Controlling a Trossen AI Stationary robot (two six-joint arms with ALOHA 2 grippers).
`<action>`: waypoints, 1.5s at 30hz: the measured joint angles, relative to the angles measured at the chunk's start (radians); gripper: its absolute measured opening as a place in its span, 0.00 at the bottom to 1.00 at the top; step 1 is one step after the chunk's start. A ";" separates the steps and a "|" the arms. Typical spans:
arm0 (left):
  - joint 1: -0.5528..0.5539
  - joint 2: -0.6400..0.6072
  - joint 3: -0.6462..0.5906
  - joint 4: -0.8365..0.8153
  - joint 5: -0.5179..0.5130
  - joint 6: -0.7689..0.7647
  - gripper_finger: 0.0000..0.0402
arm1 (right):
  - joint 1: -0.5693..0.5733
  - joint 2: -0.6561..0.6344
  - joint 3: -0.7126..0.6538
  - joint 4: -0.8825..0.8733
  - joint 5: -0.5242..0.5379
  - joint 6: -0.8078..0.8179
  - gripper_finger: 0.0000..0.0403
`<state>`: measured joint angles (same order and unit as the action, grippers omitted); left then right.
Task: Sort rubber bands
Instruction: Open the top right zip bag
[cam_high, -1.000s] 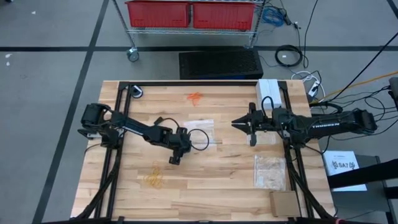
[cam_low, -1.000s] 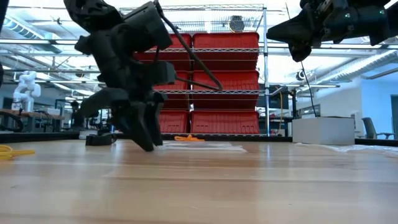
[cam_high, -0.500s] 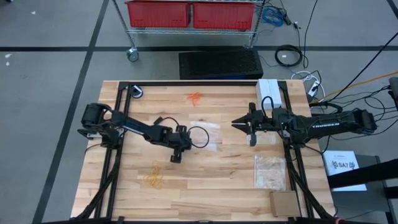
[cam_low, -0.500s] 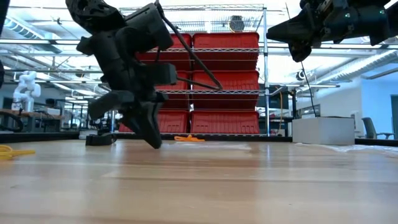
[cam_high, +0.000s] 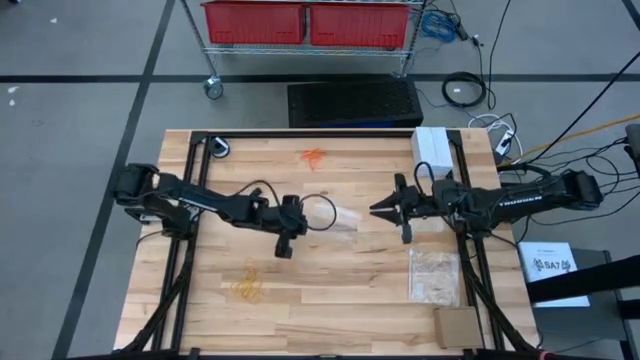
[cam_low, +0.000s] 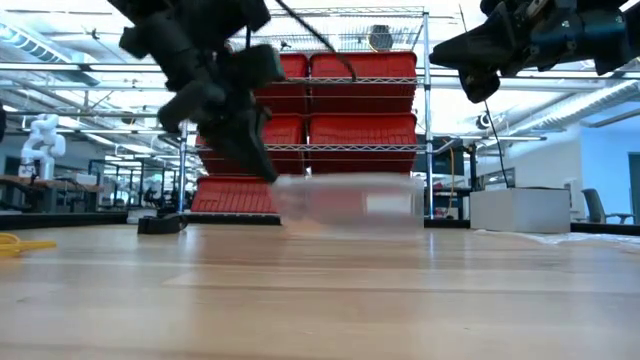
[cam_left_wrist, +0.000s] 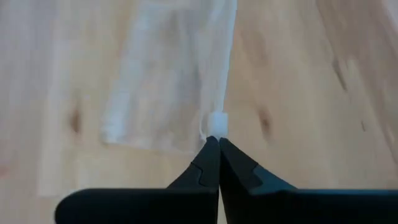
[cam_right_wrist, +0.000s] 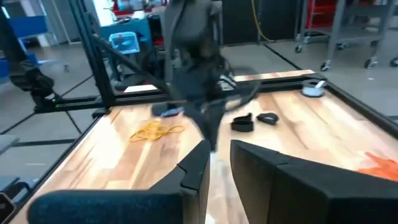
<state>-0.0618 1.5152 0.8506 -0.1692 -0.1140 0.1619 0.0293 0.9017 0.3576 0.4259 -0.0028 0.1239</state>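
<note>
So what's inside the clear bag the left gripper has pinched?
Nothing visible: the clear bag in the left gripper looks empty, wood showing through. Its far end is too blurred to tell.

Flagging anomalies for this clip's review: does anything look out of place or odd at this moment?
No. The left gripper is shut on the corner of a clear plastic bag and holds it off the table, not a rubber band. The orange and yellow bands lie untouched. The right gripper hangs nearby.

Two dark jointed arms, looped black cables, pointed black claw fingers.
</note>
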 joint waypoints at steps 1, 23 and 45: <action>0.005 -0.009 0.008 0.004 -0.005 -0.006 0.01 | 0.015 0.018 0.008 -0.002 0.017 0.001 0.15; 0.036 -0.026 0.131 0.003 -0.048 -0.045 0.00 | 0.130 0.685 0.814 -0.750 0.317 -0.061 0.21; 0.035 -0.026 0.131 0.022 -0.051 -0.041 0.00 | 0.072 0.816 0.928 -0.837 0.345 -0.064 0.12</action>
<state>-0.0264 1.4887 0.9813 -0.1477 -0.1650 0.1209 0.1013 1.7180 1.2854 -0.4107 0.3427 0.0601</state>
